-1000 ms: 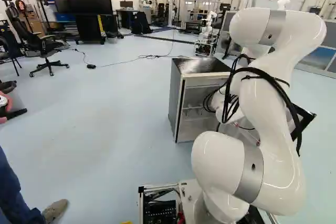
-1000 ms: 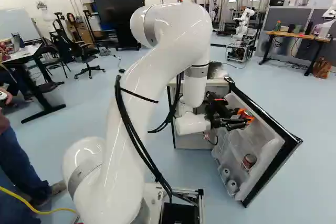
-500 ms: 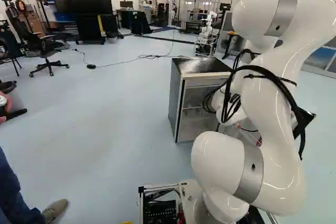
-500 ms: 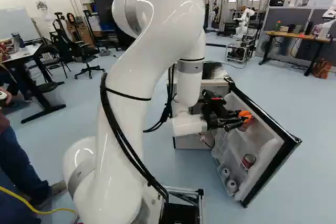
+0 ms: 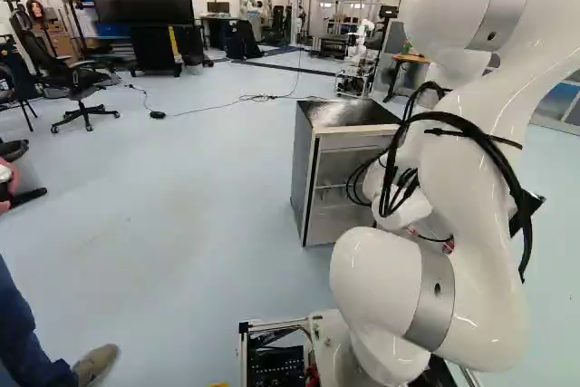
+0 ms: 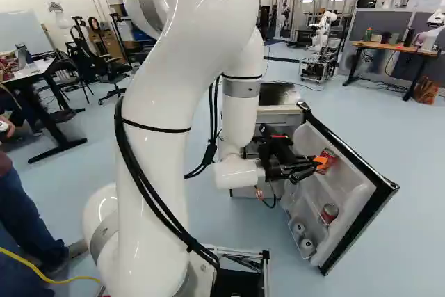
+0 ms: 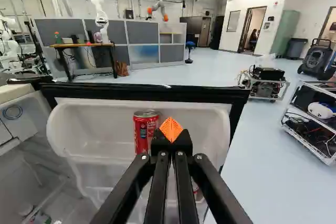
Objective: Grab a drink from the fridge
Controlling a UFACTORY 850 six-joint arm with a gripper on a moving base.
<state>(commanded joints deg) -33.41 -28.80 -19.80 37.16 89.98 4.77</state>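
At the right base view's fridge door, my gripper [image 6: 316, 165] reaches toward the upper shelf, where a red can [image 6: 329, 158] stands. In the wrist view the orange pads of my gripper [image 7: 171, 129] meet with nothing between them. The red can [image 7: 145, 127] is beyond and beside the fingertips, upright in the clear door shelf [image 7: 94, 129]. Another red can [image 6: 329, 213] sits lower in the open door [image 6: 361, 230], near two pale can ends [image 6: 303, 238]. In the left base view my arm hides the gripper.
The fridge cabinet [image 5: 349, 113] stands ahead, its door swung out to the right. Farther back are another robot [image 6: 322, 33] and a desk [image 6: 389, 46]. A person's shoe [image 5: 95, 364] is near the base's left side. Wheeled frames [image 7: 315, 124] stand beyond the door in the wrist view.
My arm has drawn back leftward from the door in the right base view, and the gripper's fingers have closed. The upper red can stays in its shelf. The base has not moved.
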